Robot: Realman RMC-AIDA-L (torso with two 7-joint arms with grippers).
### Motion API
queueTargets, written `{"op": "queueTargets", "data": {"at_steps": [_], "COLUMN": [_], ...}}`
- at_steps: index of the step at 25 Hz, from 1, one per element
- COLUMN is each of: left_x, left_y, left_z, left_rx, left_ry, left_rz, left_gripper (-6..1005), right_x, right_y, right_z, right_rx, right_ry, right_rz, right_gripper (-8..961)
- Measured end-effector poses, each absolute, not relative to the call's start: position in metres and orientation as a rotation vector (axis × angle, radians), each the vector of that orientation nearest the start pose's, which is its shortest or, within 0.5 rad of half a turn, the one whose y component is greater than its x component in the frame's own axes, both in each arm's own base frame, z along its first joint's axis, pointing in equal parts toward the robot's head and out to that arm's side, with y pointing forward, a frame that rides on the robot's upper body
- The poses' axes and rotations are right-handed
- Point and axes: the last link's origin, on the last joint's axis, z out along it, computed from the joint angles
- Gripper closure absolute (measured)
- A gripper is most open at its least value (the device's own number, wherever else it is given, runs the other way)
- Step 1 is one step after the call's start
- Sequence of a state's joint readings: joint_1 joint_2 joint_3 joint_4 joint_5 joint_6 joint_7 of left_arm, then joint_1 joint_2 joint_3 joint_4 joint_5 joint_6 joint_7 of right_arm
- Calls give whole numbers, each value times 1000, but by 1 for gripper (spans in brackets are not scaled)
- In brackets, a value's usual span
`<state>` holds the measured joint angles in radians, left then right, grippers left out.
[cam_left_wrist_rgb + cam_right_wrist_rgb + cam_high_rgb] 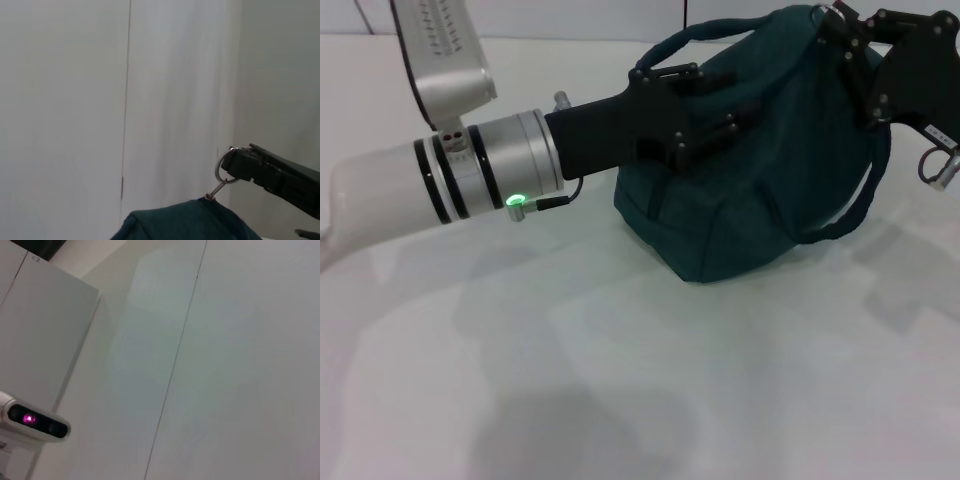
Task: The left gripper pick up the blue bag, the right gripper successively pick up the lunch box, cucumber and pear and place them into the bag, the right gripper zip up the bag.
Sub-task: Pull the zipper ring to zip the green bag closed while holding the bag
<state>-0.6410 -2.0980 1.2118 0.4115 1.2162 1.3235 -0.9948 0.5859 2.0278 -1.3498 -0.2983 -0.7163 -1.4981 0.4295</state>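
Bag: on the table, looking closed. Left tool closing on its near side, steadying it; right tool above its top, grasping the zipper ring, we judge.

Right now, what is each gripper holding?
Left gripper: closing on the blue bag.
Right gripper: shut on the zipper pull.

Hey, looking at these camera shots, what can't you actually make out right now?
- Inside of the blue bag: hidden by its own fabric in the head view, so no lunch box, cucumber or pear shows.
- Left tool: its fingertips merge with the dark bag, so the grip is unclear.
- Right tool: holds the silver zipper pull in the left wrist view; the zipper line is out of sight.
- Right wrist view: wall and the other arm's camera, no bag.
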Motion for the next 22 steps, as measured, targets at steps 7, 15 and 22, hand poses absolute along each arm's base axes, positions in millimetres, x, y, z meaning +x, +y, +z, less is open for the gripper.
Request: {"op": "queueTargets", "data": {"at_steps": [7,15,22], "left_x": [-190,-199,-215], "left_y": [356,341,321], "left_z": [-53,-53,-48], "left_rx": [-2522,-2510,-2492], "left_ry": [-242,-115,-25], "left_rz": [-1058,-1063,-1065], "left_gripper": [675,826,878], "right_x": [202,198,198], "right_y": [356,353,347], "right_z": [0,-3,-4], "right_rx": [-2120,-2147,-2182], "right_ry": [-183,-186,-119], "right_rz": [1137,1162,1230], "right_gripper": [940,940,940]}}
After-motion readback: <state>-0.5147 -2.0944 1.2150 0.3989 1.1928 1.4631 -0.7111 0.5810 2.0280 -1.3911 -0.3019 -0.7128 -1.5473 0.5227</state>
